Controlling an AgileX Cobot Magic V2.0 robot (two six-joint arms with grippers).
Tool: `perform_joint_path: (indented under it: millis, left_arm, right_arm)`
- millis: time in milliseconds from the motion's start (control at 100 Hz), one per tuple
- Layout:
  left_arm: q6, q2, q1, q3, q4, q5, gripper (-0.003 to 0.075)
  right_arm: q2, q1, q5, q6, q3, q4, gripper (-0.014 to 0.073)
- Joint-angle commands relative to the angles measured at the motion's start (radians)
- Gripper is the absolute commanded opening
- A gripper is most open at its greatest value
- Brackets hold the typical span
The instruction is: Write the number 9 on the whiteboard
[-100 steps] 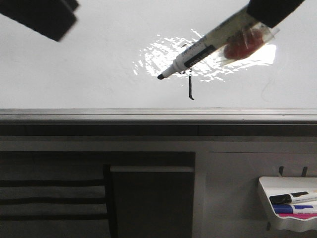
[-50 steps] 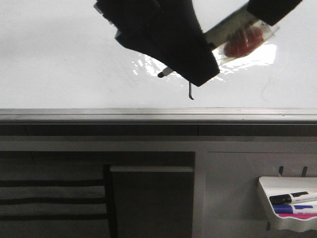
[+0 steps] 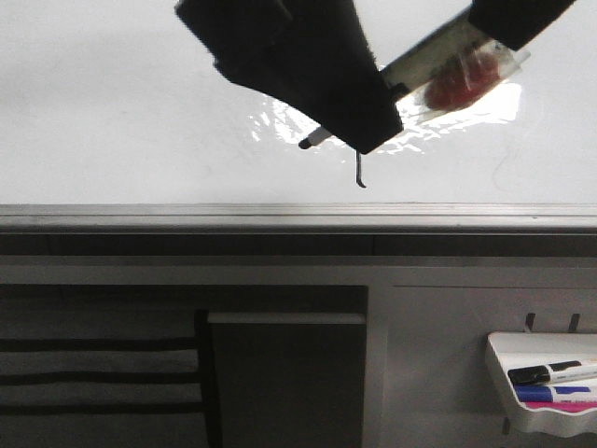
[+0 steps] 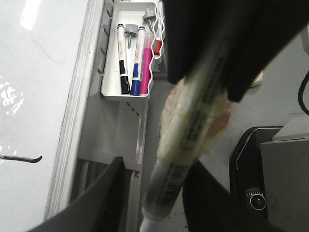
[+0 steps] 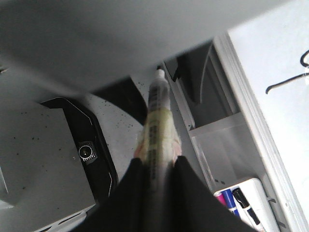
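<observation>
Right claw point(image 5: 155, 169), clenched on marker point(image 3: 448, 67), hovers just above number 9 point(image 3: 359, 171).

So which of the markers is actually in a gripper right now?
The white marker with black print, wrapped in tape, clamped in the right gripper over the whiteboard. The black, blue and pink ones lie in the marker tray.

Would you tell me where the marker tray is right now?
In the front view, the marker tray hangs at lower right, below the whiteboard and its frame, holding black, blue and pink markers. It is far from the marker the right gripper holds.
</observation>
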Motion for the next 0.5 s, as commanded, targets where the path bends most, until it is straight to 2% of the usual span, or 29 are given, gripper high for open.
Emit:
perform_joint_path:
  millis: [0,330,390,490]
  left_arm:
    - [-0.003,-0.040,-0.007,-0.033,-0.025,-0.031,0.0181]
    - [-0.003,-0.040,-0.007,-0.033,-0.025,-0.029,0.0004]
    - [-0.003,-0.043,-0.007,-0.033,-0.023,-0.025,-0.0020]
    - [-0.005,-0.045,-0.007,-0.033,-0.020,-0.025,-0.0020]
  right_arm:
    - [-0.023,0.000,-0.036,-0.011,-0.035,0.018,-0.0046]
    - [-0.023,0.000,-0.026,-0.011,-0.035,-0.003,-0.0027]
    - [-0.023,0.000,-0.025,-0.011,-0.035,-0.010,0.0034]
    - [-0.023,0.000,-0.027,-0.009,-0.035,-0.012,0.0216]
